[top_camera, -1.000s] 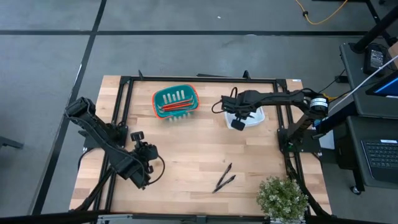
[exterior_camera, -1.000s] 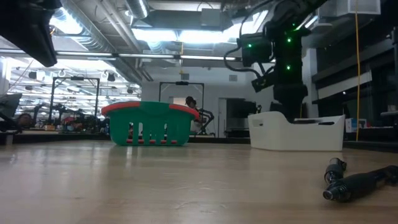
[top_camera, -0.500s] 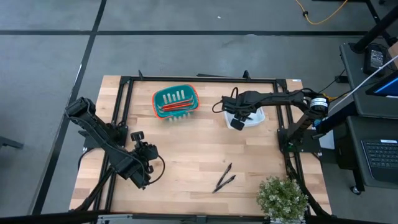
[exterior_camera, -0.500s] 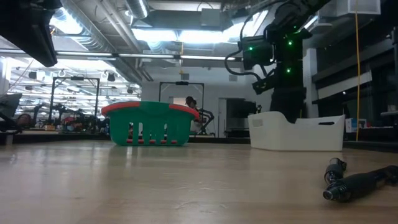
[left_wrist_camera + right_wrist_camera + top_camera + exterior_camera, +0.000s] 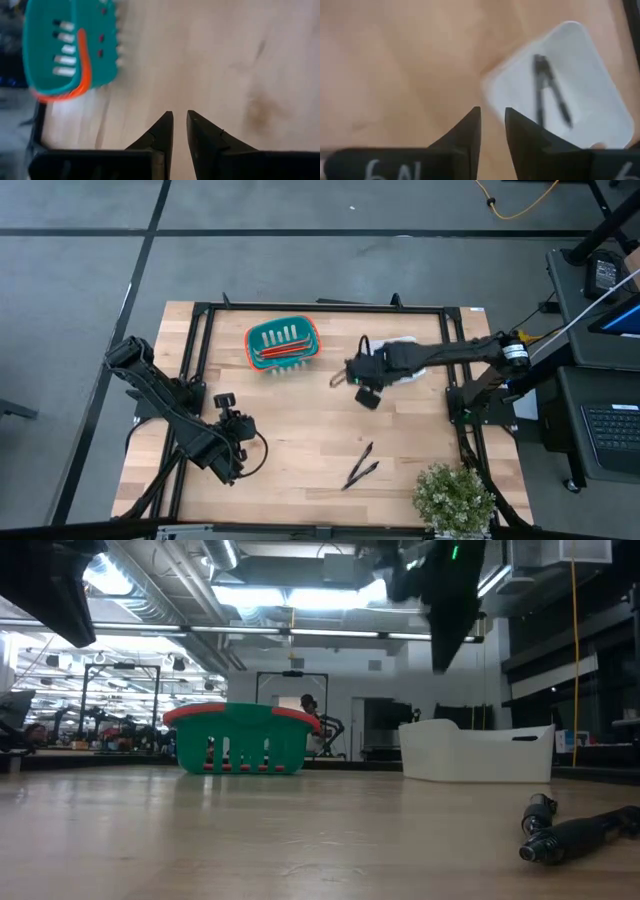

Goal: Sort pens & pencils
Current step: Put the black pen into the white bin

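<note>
1. Left hand (image 5: 232, 442) hangs well above the near-left part of the worktop (image 5: 300, 430), well apart from every pen and pencil. In its wrist view the fingers (image 5: 162, 132) stand close together with only a thin slit between them, nothing held.

2. Teal basket (image 5: 283, 345) with an orange rim stands toward the far edge, left of centre. The pencils (image 5: 283, 351) lie inside it, a bundle of thin red-orange sticks running across its width. The low view shows the basket (image 5: 240, 738) upright on the wood.

3. Two pens (image 5: 361, 466) lie loose on the bare worktop, near centre-right and toward the near edge, their ends close together in a narrow V. In the low view they appear as dark barrels (image 5: 575, 831) at the right foreground.

4. Right hand (image 5: 365, 393) hangs above the worktop just left of the white tray (image 5: 412, 367), between tray and basket. Its fingers (image 5: 470, 131) are nearly closed, a slim gap between them, and they carry nothing.

5. White tray stands at the far right of the worktop. The right wrist view shows two pens (image 5: 549, 90) lying inside it, joined at one end and spreading apart.

6. A potted green plant (image 5: 452, 497) sits at the near-right corner.
</note>
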`<action>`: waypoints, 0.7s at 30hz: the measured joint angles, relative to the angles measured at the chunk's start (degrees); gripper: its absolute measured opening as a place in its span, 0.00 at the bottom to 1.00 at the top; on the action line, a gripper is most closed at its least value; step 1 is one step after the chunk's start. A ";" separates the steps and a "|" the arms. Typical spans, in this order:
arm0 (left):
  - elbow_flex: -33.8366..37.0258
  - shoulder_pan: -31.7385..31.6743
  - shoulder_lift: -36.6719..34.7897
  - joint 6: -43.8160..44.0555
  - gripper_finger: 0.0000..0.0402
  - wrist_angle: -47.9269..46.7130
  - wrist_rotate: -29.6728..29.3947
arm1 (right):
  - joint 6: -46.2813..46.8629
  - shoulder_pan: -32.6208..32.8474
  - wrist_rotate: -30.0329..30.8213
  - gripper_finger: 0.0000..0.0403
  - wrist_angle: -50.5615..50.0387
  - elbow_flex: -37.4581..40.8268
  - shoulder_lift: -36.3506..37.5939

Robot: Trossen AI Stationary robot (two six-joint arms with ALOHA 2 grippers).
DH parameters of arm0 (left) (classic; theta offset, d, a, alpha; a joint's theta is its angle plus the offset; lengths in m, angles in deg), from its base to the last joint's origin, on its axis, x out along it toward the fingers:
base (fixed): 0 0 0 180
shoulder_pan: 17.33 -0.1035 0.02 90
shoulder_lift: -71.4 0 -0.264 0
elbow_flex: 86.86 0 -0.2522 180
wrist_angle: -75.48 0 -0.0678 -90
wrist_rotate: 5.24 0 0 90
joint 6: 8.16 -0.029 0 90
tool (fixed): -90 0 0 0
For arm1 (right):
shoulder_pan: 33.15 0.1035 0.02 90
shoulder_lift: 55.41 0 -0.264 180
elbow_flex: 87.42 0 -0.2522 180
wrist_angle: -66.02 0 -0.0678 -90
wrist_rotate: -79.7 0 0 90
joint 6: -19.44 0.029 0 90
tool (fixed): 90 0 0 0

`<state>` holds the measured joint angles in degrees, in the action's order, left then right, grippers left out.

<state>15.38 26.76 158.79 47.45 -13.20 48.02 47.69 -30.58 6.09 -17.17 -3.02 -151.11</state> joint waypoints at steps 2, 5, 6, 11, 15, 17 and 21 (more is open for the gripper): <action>0.00 -0.15 0.00 -3.13 0.12 3.02 -0.79 | 4.09 4.54 0.03 0.21 -1.88 -2.82 0.00; 0.00 -1.39 0.00 -8.77 0.12 8.81 -1.48 | 10.81 12.07 0.70 0.20 -2.08 -5.97 0.00; 0.00 -2.11 0.00 -11.07 0.12 10.65 -1.68 | 13.26 14.77 1.42 0.20 -2.07 -6.70 0.00; 0.00 -8.01 0.00 -23.33 0.12 22.93 -1.68 | 25.86 27.58 10.02 0.18 -0.50 -7.76 0.00; 0.00 -14.71 0.04 -30.52 0.12 36.94 4.81 | 34.14 35.59 19.68 0.17 -0.79 -7.76 0.00; -0.01 -18.05 0.84 -31.75 0.12 43.67 11.98 | 35.97 38.42 24.77 0.16 -0.78 -7.76 0.00; -0.02 -22.28 3.48 -31.34 0.12 51.92 22.79 | 35.95 42.14 33.11 0.15 -0.72 -7.76 0.00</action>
<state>15.35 4.49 162.28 16.11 38.72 70.81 83.63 11.55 39.19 -17.89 -10.79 -151.11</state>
